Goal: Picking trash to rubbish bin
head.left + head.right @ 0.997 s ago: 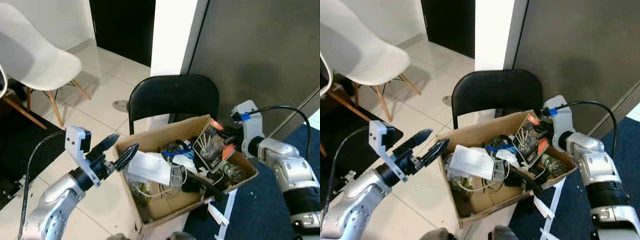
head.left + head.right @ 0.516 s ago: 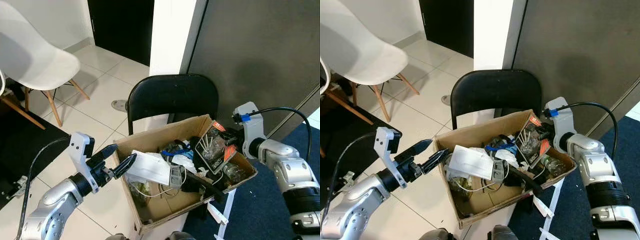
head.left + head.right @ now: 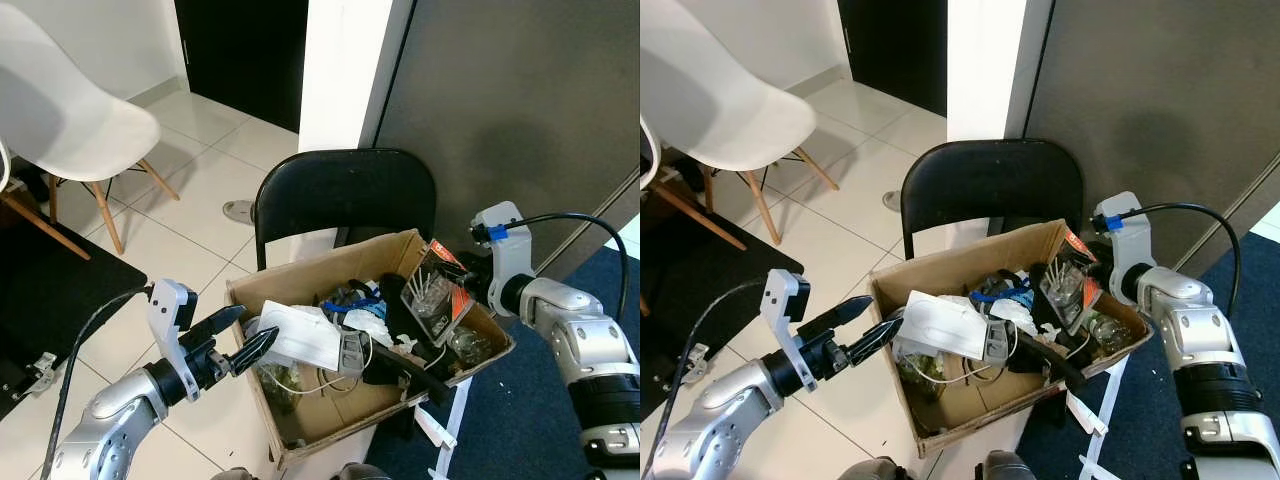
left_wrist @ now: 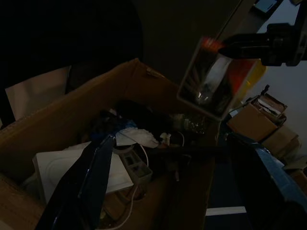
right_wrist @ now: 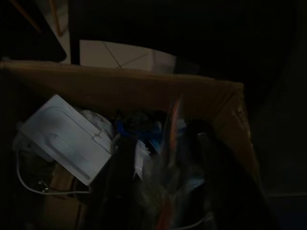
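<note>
An open cardboard box [image 3: 330, 425] full of trash sits on the seat of a black folding chair [image 3: 345, 195], beside a grey wall panel [image 3: 520, 110] and a white pillar [image 3: 340, 70]. The left gripper [image 3: 248, 337] reaches toward the box's near left wall, its two black fingers spread apart with nothing between them, the tips just beside a flat white packet [image 3: 300, 335] that lies on top of the pile. The right gripper [image 3: 462, 281] is at the box's far right corner, its fingers closed on the upper edge of a clear plastic pack with an orange and black card [image 3: 436, 292], which stands tilted above the other trash. Inside the box are a blue and white wrapper [image 3: 362, 307], a white cable [image 3: 300, 385], a long black piece [image 3: 405, 372] and a clear bottle [image 3: 468, 343]. In the dim left wrist view, the pack [image 4: 217, 81] hangs over the far side of the box. A white plastic chair [image 3: 70, 120] with wooden legs stands on the pale tiled floor [image 3: 190, 210] to the left, and a dark blue carpet [image 3: 520, 420] lies to the right
</note>
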`<state>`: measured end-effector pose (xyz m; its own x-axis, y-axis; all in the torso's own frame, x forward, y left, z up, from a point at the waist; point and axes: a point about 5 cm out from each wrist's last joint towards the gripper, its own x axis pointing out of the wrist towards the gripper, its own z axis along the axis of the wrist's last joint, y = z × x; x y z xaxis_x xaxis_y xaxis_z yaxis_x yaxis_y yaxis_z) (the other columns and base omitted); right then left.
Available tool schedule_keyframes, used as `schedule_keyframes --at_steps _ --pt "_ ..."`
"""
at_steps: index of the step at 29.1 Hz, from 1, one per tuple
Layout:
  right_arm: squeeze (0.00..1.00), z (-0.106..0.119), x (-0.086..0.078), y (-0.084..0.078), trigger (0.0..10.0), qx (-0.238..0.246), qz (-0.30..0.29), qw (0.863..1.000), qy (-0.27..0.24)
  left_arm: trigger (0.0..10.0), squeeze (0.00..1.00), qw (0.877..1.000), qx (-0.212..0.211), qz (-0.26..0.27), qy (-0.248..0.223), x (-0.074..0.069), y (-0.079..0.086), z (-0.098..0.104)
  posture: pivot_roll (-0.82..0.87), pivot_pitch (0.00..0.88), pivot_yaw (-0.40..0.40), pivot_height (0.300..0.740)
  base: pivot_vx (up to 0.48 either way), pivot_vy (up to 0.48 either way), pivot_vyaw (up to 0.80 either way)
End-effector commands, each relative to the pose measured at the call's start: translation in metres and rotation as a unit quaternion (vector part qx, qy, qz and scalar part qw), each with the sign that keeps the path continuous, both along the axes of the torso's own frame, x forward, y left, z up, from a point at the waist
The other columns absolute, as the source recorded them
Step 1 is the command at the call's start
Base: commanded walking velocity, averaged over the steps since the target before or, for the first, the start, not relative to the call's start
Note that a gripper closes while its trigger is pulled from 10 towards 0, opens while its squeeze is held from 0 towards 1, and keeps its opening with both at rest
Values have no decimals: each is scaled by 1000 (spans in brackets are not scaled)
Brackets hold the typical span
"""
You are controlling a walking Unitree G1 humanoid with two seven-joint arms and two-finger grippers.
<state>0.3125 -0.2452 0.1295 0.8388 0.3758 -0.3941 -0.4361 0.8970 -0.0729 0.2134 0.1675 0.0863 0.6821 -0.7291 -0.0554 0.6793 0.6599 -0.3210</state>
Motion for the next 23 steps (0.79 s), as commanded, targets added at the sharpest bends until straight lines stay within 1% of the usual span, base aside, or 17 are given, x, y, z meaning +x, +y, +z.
schedule_keyframes --at_steps 1,5,8,9,10,11,17,18,20,21,23 --pt "1000 3 0 0 10000 9 -2 1000 -3 10000 0 1000 14 -3 7 -1 3 -4 -65 0 -49 740 0 0 0" --pt "1000 4 2 -2 10000 8 -14 1000 -5 10000 0 1000 14 -4 4 -1 3 -4 -65 0 -49 740 0 0 0" --pt "1000 5 2 -3 10000 17 -15 1000 -5 10000 0 1000 14 -4 2 -1 3 -4 -65 0 -48 740 0 0 0" --pt "984 6 2 -3 10000 23 -13 1000 -7 10000 0 1000 15 -3 0 0 3 -3 -65 0 -48 740 0 0 0" --pt "322 8 2 -3 10000 31 -12 999 -11 10000 0 1000 15 3 -10 1 2 0 -65 0 -48 740 0 0 0" --pt "0 9 3 -2 10000 33 -12 999 -13 10000 0 1000 13 9 -17 3 2 3 -65 0 -48 740 0 0 0" --pt "0 10 4 0 10000 39 -18 999 -19 10000 0 997 -7 55 -57 16 1 19 -64 0 -50 740 0 0 0" --pt "0 10 4 0 10000 39 -18 999 -19 10000 0 997 -7 55 -57 16 1 19 -64 0 -50 740 0 0 0" --pt "0 11 5 2 10000 45 -17 999 -23 10000 0 996 -13 68 -60 21 0 21 -64 0 -50 740 0 0 0" --pt "0 12 5 4 10000 53 -16 998 -29 10000 0 995 -16 73 -70 25 -3 24 -65 0 -50 740 0 0 0" --pt "0 14 6 6 10000 59 -12 998 -34 10000 0 994 -22 78 -71 27 -4 27 -65 0 -50 740 0 0 0"
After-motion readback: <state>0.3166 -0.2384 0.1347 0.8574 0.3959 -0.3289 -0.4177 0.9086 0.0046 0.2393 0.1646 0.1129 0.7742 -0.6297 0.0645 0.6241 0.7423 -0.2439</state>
